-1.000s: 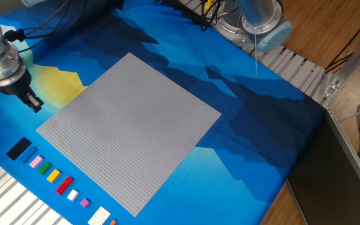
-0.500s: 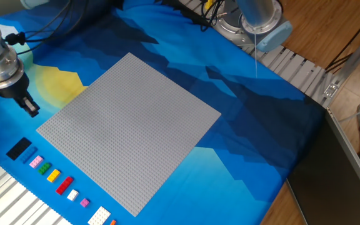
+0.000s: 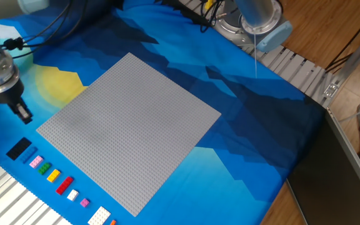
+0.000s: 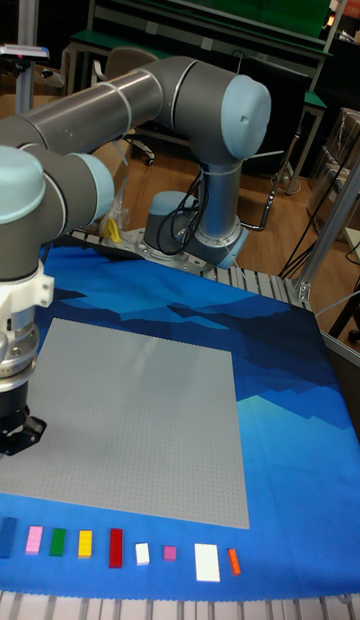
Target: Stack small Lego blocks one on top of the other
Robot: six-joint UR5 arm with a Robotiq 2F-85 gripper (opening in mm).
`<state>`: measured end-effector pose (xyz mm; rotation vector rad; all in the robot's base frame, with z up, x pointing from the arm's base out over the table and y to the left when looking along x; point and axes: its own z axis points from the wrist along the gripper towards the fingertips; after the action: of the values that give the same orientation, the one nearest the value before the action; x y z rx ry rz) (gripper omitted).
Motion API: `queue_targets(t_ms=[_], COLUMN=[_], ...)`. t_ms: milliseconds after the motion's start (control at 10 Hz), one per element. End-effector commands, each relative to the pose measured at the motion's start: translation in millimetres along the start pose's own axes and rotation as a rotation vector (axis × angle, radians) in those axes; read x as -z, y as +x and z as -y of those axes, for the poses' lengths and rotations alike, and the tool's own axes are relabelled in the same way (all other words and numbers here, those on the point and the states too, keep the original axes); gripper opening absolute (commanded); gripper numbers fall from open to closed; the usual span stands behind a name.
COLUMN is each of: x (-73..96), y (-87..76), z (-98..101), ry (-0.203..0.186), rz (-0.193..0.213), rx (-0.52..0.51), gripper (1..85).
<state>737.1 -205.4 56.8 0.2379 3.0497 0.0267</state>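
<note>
My arm [image 4: 120, 100] is built of thick grey metallic tubes with pale blue caps [image 4: 245, 115] on the joints. The wrist section [image 4: 20, 325] is white above a ribbed silver ring. Below it sits the tool [image 3: 22, 112], small and black. Thin black cables [image 3: 49, 28] trail from the wrist. The round silver base [image 4: 175, 242] is bolted down.

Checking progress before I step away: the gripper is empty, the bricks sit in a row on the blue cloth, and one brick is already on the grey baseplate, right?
Not quite. The grey baseplate is bare in the fixed view; all bricks sit in their row on the blue cloth, and the gripper is empty.
</note>
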Motion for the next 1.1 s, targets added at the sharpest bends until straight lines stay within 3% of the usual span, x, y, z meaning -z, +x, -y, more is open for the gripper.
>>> queue_targets(t_ms=[0, 300, 400, 600, 800, 900, 1000], x=[-7.9, -9.6, -10.4, -8.4, -10.6, -12.1, -13.7], y=[-21.3, -33.2, -36.6, -39.4, -41.0, -35.9, -47.6], z=[2.7, 3.5, 7.7, -4.9, 4.9, -3.8, -12.9], ry=[-0.007, 0.016, 0.036, -0.003, 0.042, 0.015, -0.022], rz=[0.001, 0.020, 0.030, 0.031, 0.029, 0.006, 0.047], rx=[0.001, 0.014, 0.014, -0.035, -0.055, -0.095, -0.120], gripper=[3.3, 4.7, 1.0, 1.0, 1.0, 1.0, 1.0])
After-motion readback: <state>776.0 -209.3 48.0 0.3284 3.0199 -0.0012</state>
